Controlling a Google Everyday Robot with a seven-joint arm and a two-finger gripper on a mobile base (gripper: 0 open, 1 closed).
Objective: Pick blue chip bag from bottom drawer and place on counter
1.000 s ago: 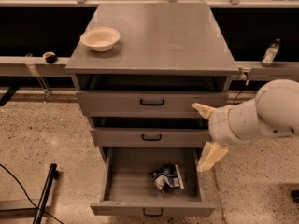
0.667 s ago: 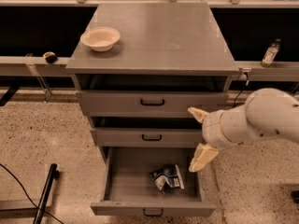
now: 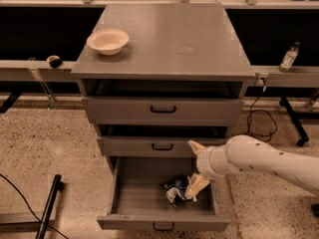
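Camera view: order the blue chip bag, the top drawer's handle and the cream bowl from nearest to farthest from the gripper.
The gripper hangs open over the bottom drawer.
1. blue chip bag, just left, in that drawer.
2. top drawer's handle, higher, cabinet front.
3. cream bowl, counter far left.

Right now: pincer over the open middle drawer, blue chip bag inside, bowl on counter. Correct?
No, camera view: it's the bottom drawer that is open, pincer over it, blue chip bag inside. Bowl is on the counter.
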